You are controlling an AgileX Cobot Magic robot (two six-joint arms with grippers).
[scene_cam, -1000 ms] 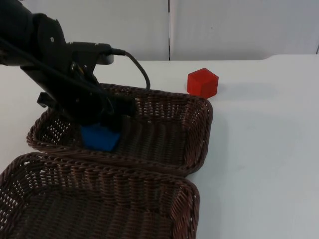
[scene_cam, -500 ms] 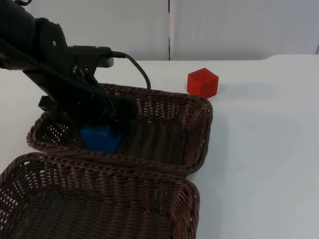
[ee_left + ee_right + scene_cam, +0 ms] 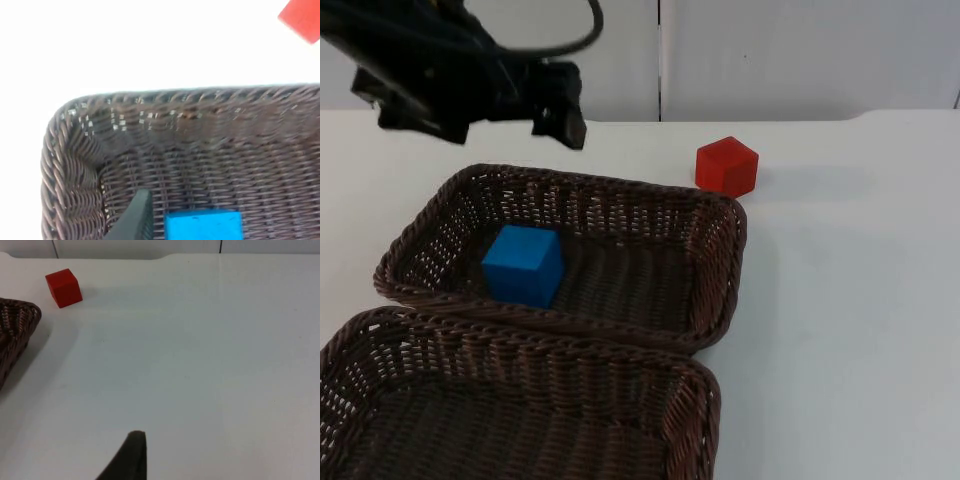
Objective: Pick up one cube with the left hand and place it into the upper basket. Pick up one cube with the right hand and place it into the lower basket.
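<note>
Up and away from a second ago, the left gripper (image 3: 560, 125) is hovering beyond the upper basket (image 3: 720, 215); the blue cube (image 3: 523, 264) is resting inside. The red cube (image 3: 727, 166) is sitting just behind its far right corner. I can't tell either gripper's opening; the right wrist is facing mostly bare table.

A lab-like test bench: a bare white table (image 3: 840, 300) ends at a grey partition wall (image 3: 800, 55), with only wicker baskets (image 3: 710, 250) and coloured cubes (image 3: 726, 166) set out.
</note>
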